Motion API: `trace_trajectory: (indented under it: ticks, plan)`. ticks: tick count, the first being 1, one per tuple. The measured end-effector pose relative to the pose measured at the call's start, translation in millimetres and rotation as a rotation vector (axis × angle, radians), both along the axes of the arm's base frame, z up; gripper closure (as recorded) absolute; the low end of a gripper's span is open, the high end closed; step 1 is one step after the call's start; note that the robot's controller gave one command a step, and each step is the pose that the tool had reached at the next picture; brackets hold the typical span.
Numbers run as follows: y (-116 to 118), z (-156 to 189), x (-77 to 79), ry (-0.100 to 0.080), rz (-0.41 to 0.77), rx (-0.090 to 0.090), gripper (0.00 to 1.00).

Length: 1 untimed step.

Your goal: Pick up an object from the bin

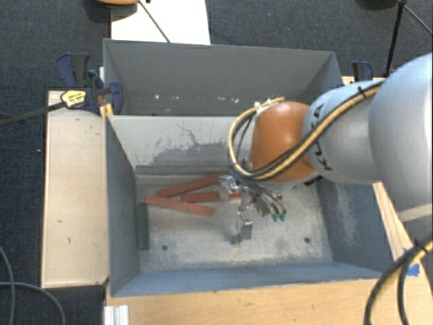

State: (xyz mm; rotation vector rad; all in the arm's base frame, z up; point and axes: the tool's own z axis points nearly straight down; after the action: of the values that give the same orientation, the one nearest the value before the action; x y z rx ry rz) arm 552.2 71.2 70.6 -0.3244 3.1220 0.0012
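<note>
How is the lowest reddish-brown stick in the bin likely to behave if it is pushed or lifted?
The lowest reddish-brown stick looks straight and flat, so it is probably stiff and should slide, not roll. Being long and thin, it may tilt if gripped near one end. The other sticks lie close, so a push may move them too.

Right ends of the upper reddish-brown sticks (pixel 184 199) — out of sight behind the claw (pixel 239 234).
</note>
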Motion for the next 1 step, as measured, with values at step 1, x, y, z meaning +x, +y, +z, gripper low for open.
trace_trajectory:
  ticks: [1]
  plan:
    - [0.0, 0.0, 0.0, 0.0, 0.0, 0.0, 0.0]
